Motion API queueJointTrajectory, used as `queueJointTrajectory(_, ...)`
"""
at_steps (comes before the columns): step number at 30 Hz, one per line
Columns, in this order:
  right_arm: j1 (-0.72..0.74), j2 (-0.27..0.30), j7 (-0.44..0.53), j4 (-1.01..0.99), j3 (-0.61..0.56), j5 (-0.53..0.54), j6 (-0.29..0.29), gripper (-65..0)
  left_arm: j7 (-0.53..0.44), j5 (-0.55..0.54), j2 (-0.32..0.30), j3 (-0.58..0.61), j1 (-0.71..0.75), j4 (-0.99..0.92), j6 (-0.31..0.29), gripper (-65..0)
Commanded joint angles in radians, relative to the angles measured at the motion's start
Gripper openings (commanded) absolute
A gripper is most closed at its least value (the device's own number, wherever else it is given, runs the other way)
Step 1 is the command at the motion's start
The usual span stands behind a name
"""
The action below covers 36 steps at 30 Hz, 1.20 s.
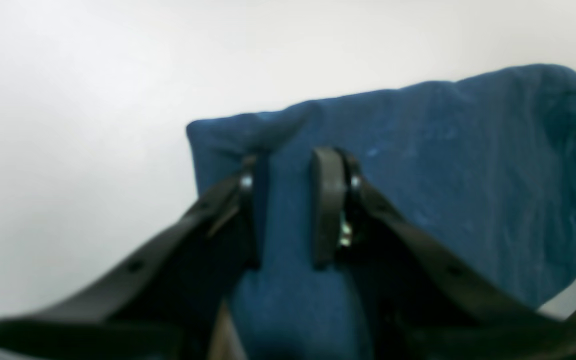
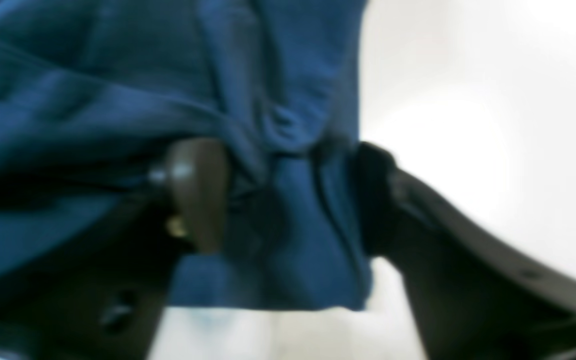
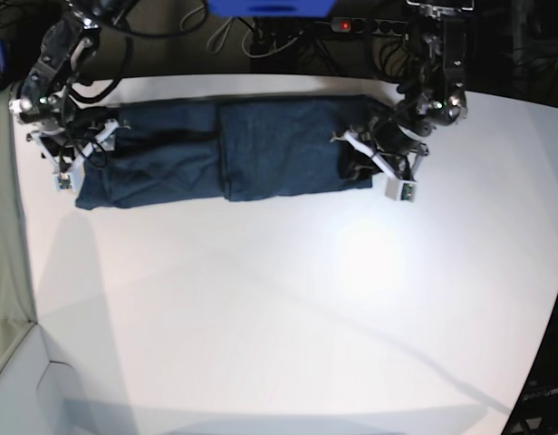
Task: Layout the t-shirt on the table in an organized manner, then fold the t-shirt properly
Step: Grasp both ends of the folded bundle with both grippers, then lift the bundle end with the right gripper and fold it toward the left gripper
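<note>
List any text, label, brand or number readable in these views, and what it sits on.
None can be read.
t-shirt: plain dark blue cloth in all three views, no print or label visible.
table: bare white, no markings.
Small white tags near each end effector in the base view: too small to tell if they carry text.
Wrist views: showing only cloth, black fingers and white table.

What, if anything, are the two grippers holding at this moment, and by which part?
The left gripper pinches the t-shirt at one end's edge. The right gripper straddles cloth at the other end; whether it grips cannot be told.
</note>
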Motion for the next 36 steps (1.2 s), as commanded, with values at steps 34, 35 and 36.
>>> queueJointTrajectory(34, -0.057, -0.009, -0.015, 0.335, -0.129, -0.023, 0.003, -65.0, 0.028, -0.198, -0.142, -0.027, 0.072, 0.135, 0.014, -50.2)
queueJointTrajectory(35, -0.068, -0.009, -0.015, 0.348, -0.144, -0.023, 0.003, -65.0, 0.030, -0.198, -0.137, -0.053, 0.084, 0.135, 0.014, -50.2)
queueJointTrajectory(36, -0.074, -0.009, -0.015, 0.356, -0.160, -0.023, 0.003, -65.0, 0.036, -0.197, -0.134, -0.075, 0.092, 0.135, 0.014, -50.2)
